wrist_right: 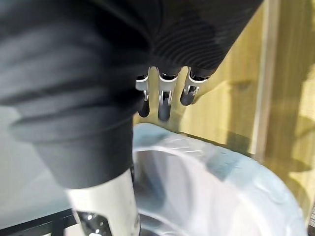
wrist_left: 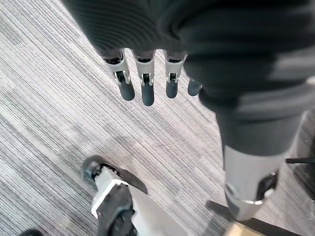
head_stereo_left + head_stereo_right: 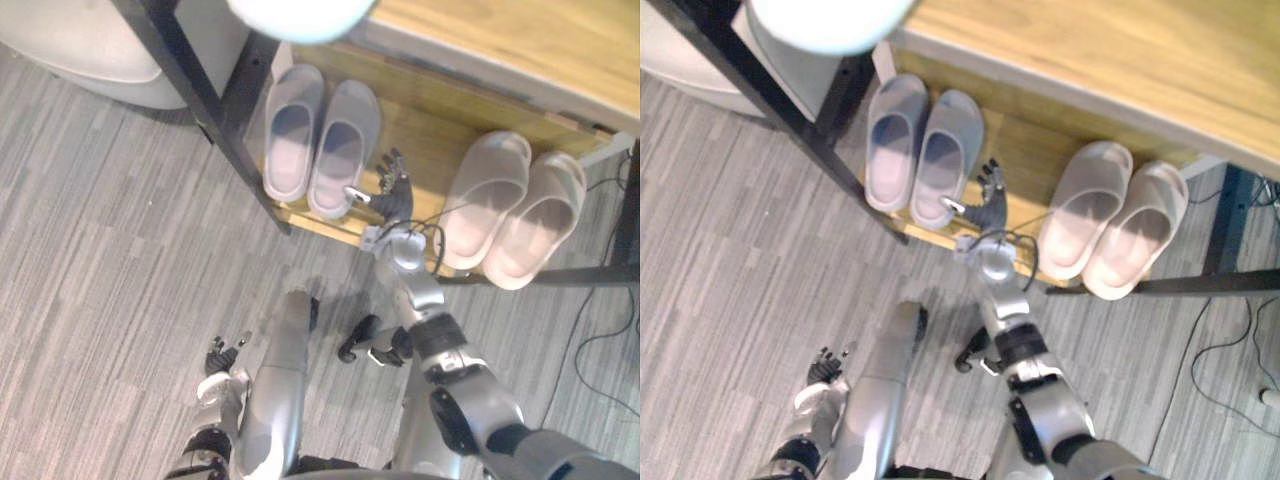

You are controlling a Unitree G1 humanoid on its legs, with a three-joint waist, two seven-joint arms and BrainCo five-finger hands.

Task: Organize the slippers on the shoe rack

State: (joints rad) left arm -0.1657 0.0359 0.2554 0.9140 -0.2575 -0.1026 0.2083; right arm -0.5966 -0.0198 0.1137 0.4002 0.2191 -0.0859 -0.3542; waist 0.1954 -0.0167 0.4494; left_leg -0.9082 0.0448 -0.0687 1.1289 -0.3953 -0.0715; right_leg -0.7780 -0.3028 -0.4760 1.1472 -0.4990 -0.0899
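Slippers: grey pair (image 3: 320, 140) upper centre, pale pair (image 3: 515, 205) right, toes inward on shoe rack (image 3: 425, 130) shelf. Right hand (image 3: 393, 192) released, between pairs beside grey heel, likely for squaring up. Left hand (image 3: 222, 355) relaxed, lower left.

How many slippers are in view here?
4, on the lower shelf: two grey slippers at left, two beige slippers at right. Others could hide under the top board.

Grey carpet (image 3: 100, 250) (striped weave) throughout
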